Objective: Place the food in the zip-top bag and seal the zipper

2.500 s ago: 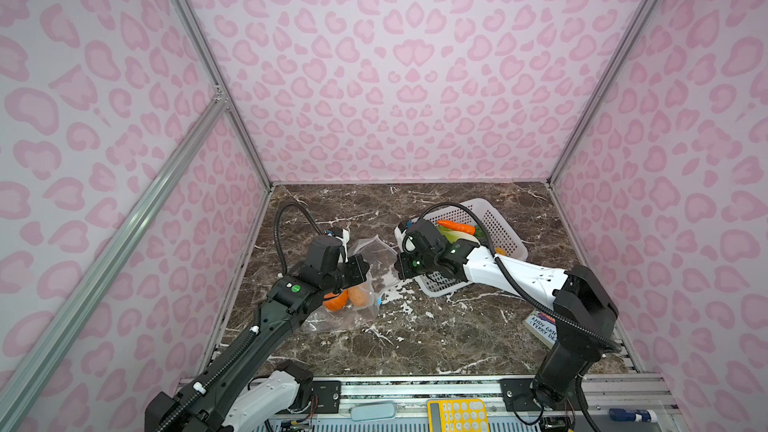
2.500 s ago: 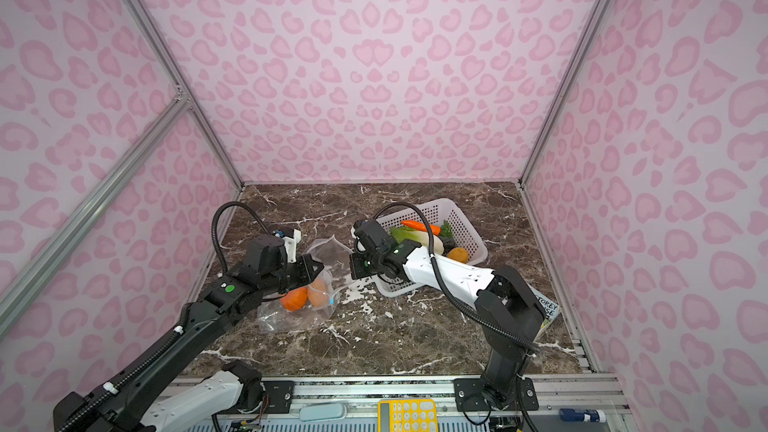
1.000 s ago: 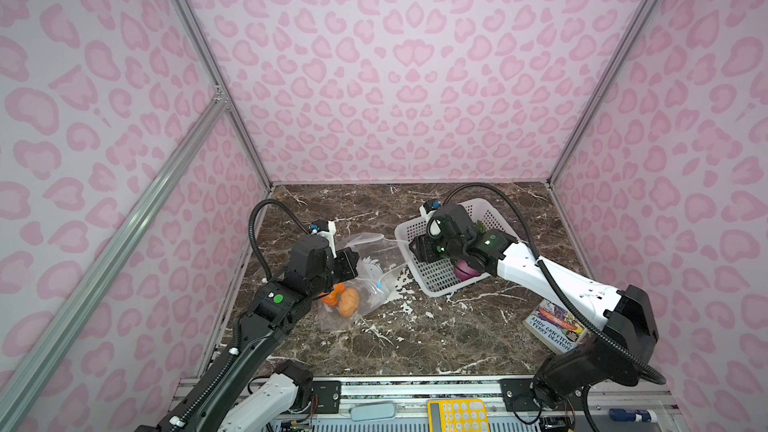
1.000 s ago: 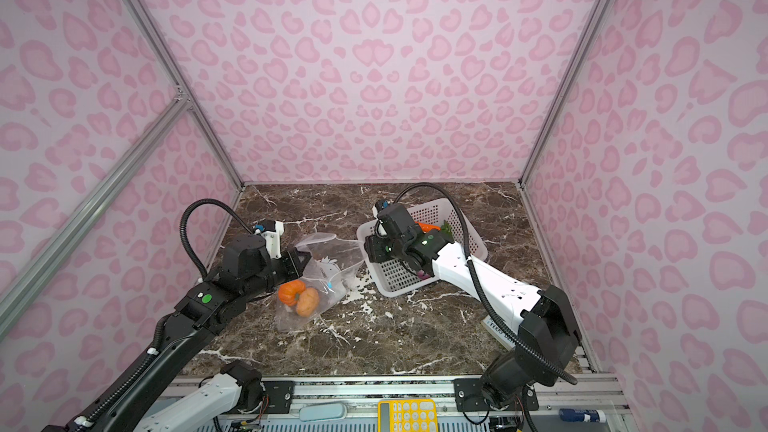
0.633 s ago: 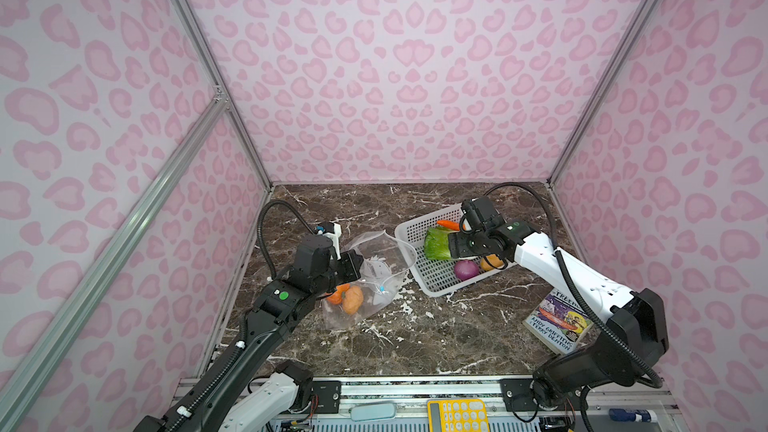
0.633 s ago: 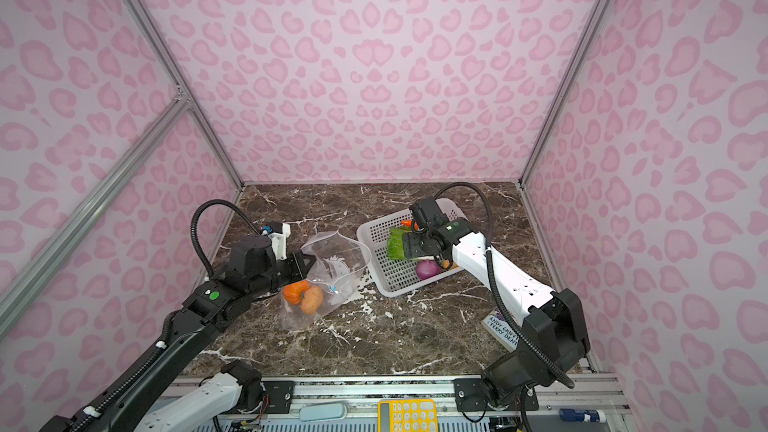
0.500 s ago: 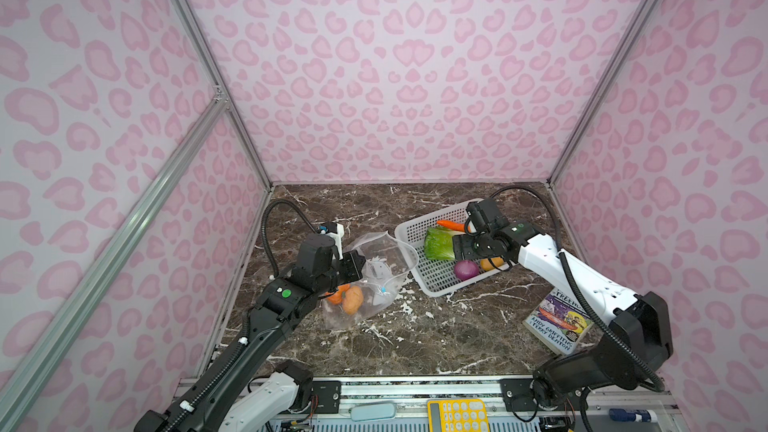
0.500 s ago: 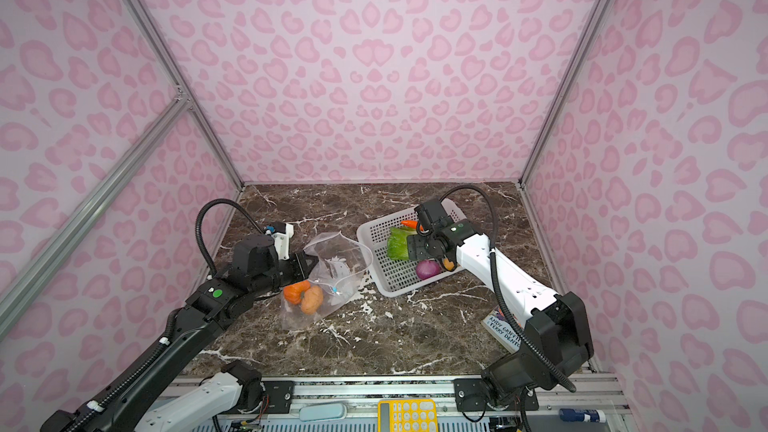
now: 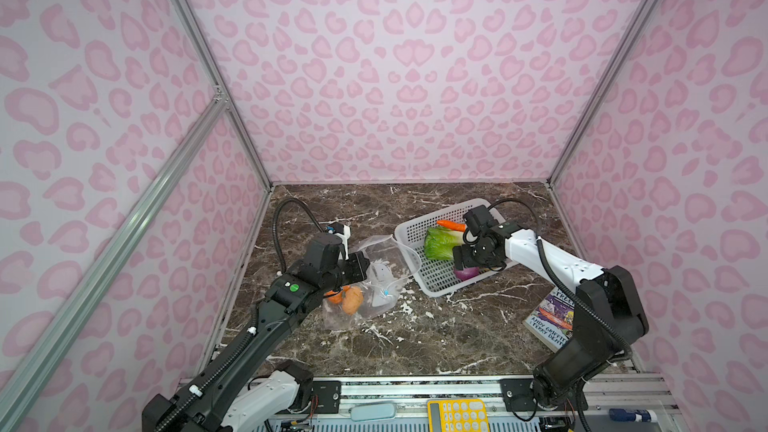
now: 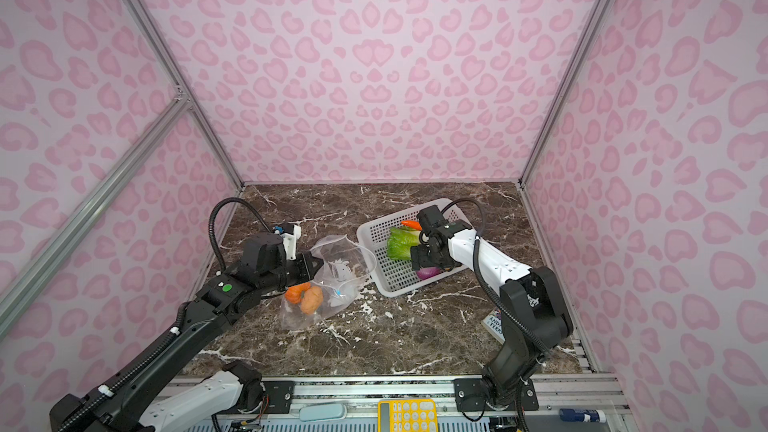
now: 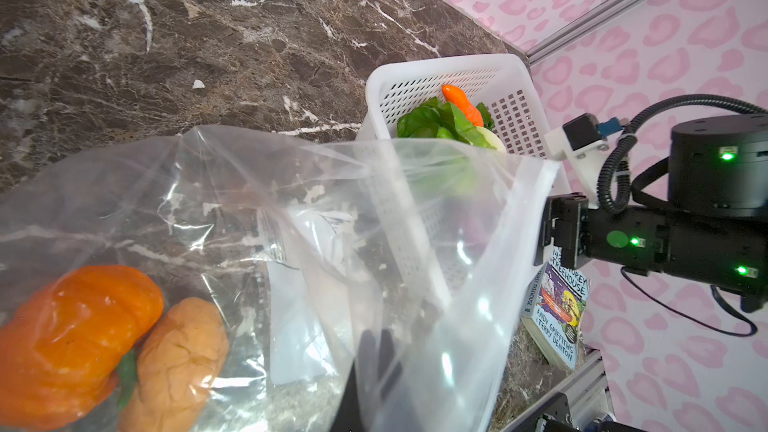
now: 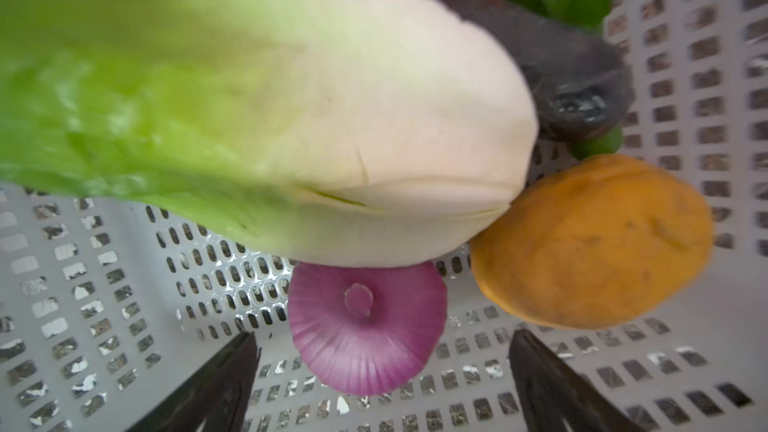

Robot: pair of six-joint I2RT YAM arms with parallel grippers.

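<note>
At centre right, right gripper (image 12: 384, 336) now over white basket (image 9: 419, 222), jaws newly spread above purple onion (image 9: 467, 273), left gripper (image 9: 359, 265) still pinching zip-top bag (image 9: 384, 268).

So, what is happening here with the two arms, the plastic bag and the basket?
The robot is filling the zip-top bag from the white basket. The left claw is shut on the bag's edge, holding its mouth open toward the basket; the pumpkin and one potato are inside. The right claw hangs open over the purple onion in the basket, where the cabbage, carrot and second potato also lie. The bag is not sealed yet.
</note>
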